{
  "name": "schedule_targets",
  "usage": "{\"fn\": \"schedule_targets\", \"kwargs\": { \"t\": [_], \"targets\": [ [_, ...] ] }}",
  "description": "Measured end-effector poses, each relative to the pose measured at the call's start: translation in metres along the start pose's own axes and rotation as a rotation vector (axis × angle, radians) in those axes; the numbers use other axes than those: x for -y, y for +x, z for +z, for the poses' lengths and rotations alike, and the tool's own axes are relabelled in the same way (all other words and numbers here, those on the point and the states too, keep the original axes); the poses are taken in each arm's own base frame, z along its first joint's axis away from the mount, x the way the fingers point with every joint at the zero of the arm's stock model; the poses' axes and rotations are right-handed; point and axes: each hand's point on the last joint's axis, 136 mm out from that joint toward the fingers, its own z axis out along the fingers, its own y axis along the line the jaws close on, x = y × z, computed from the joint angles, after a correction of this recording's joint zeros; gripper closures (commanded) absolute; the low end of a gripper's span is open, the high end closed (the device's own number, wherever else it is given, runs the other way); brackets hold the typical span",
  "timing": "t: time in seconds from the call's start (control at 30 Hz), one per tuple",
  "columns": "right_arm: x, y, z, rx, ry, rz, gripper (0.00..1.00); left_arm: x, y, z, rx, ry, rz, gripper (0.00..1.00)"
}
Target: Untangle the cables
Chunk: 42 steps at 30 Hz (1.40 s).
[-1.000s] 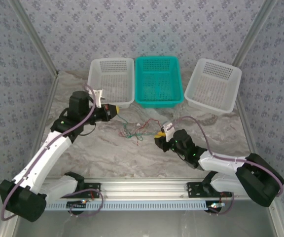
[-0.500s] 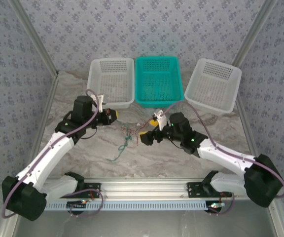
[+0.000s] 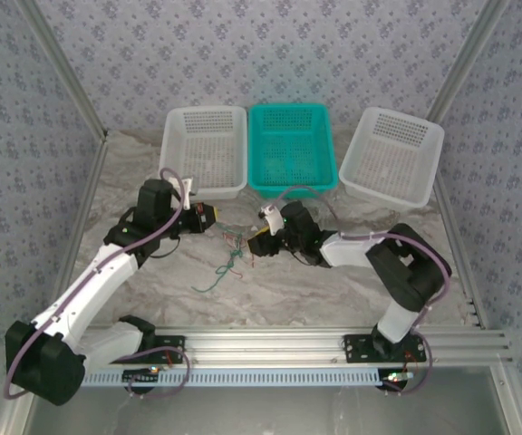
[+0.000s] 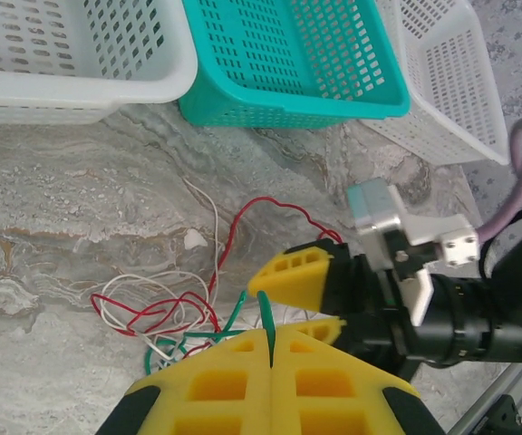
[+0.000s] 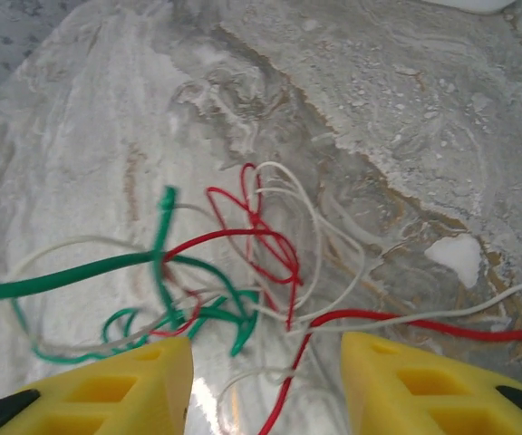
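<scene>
A green cable (image 4: 268,319) is pinched by the left pincer (image 4: 271,339); the right pincer (image 5: 265,352) is spread over the tangle (image 5: 252,263) — several strands could be caught together, tightening it.

Left gripper (image 3: 209,216): yellow fingers pressed together, pointing toward the right gripper (image 3: 260,241). Thin flexible red, green and cream cables (image 3: 233,246) lie on the grey marbled table (image 3: 306,290) between the two sets of fingertips. Beyond the fingers stand three perforated plastic baskets: left white basket (image 3: 204,154), teal basket (image 3: 291,150), right white basket (image 3: 393,157).
</scene>
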Motion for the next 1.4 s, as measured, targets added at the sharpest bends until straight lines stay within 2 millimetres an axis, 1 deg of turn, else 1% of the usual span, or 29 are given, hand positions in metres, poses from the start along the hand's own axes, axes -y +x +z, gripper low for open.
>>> {"fn": "schedule_targets", "kwargs": {
  "t": [0.03, 0.1, 0.17, 0.23, 0.3, 0.37, 0.4, 0.47, 0.53, 0.6, 0.67, 0.73, 0.87, 0.9, 1.0, 1.03, 1.1, 1.17, 1.23, 1.4],
  "targets": [
    [0.001, 0.001, 0.002, 0.009, -0.002, -0.004, 0.47, 0.0, 0.0, 0.0, 0.001, 0.001, 0.001, 1.0],
    [-0.001, 0.002, 0.008, 0.021, -0.013, -0.032, 0.37, 0.001, 0.0, -0.002, 0.008, 0.005, 0.003, 1.0],
    [-0.01, 0.002, 0.012, 0.029, -0.036, -0.079, 0.34, 0.002, 0.0, -0.004, 0.013, 0.008, 0.003, 1.0],
    [-0.02, 0.003, 0.017, 0.037, -0.059, -0.112, 0.38, 0.003, -0.001, -0.005, 0.017, 0.01, 0.004, 1.0],
    [-0.028, 0.005, 0.021, 0.051, -0.079, -0.129, 0.45, 0.003, -0.001, -0.005, 0.017, 0.01, 0.004, 1.0],
    [-0.029, 0.006, 0.021, 0.067, -0.084, -0.126, 0.49, 0.003, -0.001, -0.005, 0.018, 0.01, 0.004, 1.0],
    [-0.028, 0.007, 0.02, 0.074, -0.081, -0.121, 0.5, 0.003, -0.001, -0.005, 0.018, 0.01, 0.004, 1.0],
    [-0.026, 0.006, 0.021, 0.085, -0.072, -0.109, 0.49, 0.003, -0.001, -0.005, 0.017, 0.01, 0.004, 1.0],
    [-0.023, 0.005, 0.024, 0.101, -0.054, -0.1, 0.41, 0.003, -0.001, -0.005, 0.017, 0.011, 0.004, 1.0],
    [-0.022, 0.006, 0.029, 0.105, -0.037, -0.088, 0.36, 0.003, -0.001, -0.005, 0.017, 0.011, 0.004, 1.0],
    [-0.022, 0.007, 0.035, 0.108, -0.023, -0.087, 0.37, 0.003, -0.001, -0.005, 0.016, 0.012, 0.004, 1.0],
    [-0.024, 0.006, 0.041, 0.112, -0.011, -0.089, 0.47, 0.003, -0.001, -0.005, 0.016, 0.012, 0.004, 1.0],
    [-0.023, 0.001, 0.045, 0.137, 0.02, -0.084, 0.76, 0.003, -0.001, -0.005, 0.016, 0.011, 0.004, 1.0],
    [-0.021, -0.001, 0.045, 0.144, 0.028, -0.082, 0.8, 0.002, -0.001, -0.005, 0.017, 0.006, 0.003, 1.0],
    [-0.017, -0.003, 0.044, 0.153, 0.042, -0.078, 0.79, -0.006, 0.0, -0.008, 0.025, -0.042, -0.002, 1.0],
    [-0.016, -0.003, 0.044, 0.152, 0.044, -0.077, 0.81, -0.01, 0.0, -0.01, 0.029, -0.062, -0.003, 1.0],
    [-0.014, -0.002, 0.043, 0.152, 0.05, -0.076, 0.9, -0.02, -0.002, -0.017, 0.043, -0.108, -0.014, 1.0],
    [-0.013, 0.001, 0.041, 0.148, 0.054, -0.08, 0.99, -0.03, -0.008, -0.026, 0.07, -0.149, -0.037, 1.0],
    [-0.015, -0.001, 0.04, 0.154, 0.048, -0.092, 1.0, -0.043, -0.015, -0.037, 0.094, -0.192, -0.068, 1.0],
    [-0.018, -0.021, 0.026, 0.223, 0.029, -0.1, 1.0, -0.07, -0.03, -0.061, 0.135, -0.284, -0.151, 1.0]
  ]
}}
